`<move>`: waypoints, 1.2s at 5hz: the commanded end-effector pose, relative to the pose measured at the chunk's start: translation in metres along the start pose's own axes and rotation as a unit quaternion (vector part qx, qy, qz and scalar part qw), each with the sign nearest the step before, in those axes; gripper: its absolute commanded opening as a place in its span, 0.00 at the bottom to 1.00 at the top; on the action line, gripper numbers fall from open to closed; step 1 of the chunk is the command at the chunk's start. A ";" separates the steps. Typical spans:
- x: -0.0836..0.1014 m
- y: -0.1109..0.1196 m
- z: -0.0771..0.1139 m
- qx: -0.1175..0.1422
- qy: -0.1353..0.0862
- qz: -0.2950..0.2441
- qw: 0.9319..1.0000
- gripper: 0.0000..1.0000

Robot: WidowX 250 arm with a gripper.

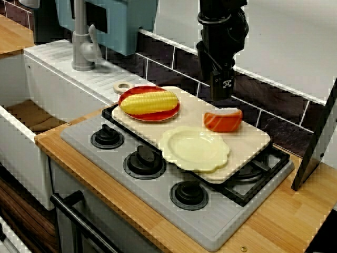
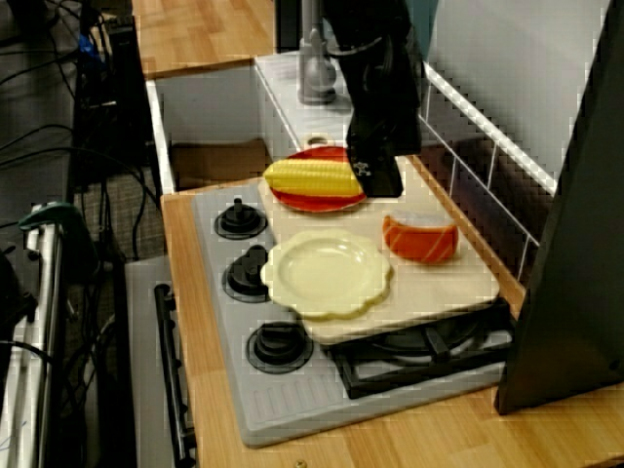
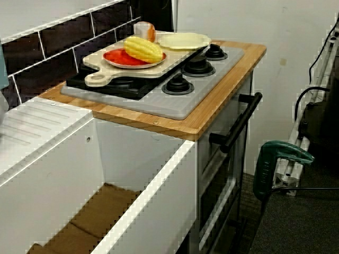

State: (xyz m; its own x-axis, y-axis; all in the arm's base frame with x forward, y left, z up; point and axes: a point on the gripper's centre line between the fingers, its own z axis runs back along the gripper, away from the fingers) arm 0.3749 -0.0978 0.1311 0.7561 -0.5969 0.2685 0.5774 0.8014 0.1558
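- One black gripper hangs over the back of the board, clear of everything on it. In the front view its tip reads as one dark block, and whether its fingers are apart or together cannot be told.
- One sushi piece lies flat on the board, right of middle and near the back edge, directly under the gripper in the front view. It is an orange slab with pale stripes, and white rice shows along its top.
- One corn cob, yellow and ridged, lies lengthwise across the red plate at the board's left end. In the view from the stove's right end, the gripper's tip overlaps the cob's right end, standing above it.
- Two plates in all: the red one under the corn and a cream plate, scalloped at the rim, at the board's front edge. The sushi is just behind the cream plate and apart from it.
- One pale board, its round-holed handle pointing left, lies across the black grates of one grey stove.
- Three black knobs run in a row along the stove's front, the cream plate just behind the middle one.
- One grey tap stands on the white drainer left of the stove — beside one white sink.
- One wood counter frames the stove; dark tiles line the wall behind.
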 end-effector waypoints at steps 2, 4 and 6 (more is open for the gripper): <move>0.003 -0.010 -0.004 0.013 -0.009 -0.007 1.000 1.00; 0.002 -0.016 -0.014 0.016 -0.002 -0.009 1.000 1.00; 0.003 -0.014 -0.024 0.016 0.005 -0.008 1.000 1.00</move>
State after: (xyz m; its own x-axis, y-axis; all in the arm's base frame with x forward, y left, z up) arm 0.3803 -0.1113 0.0912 0.7668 -0.6086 0.2040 0.5847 0.7934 0.1692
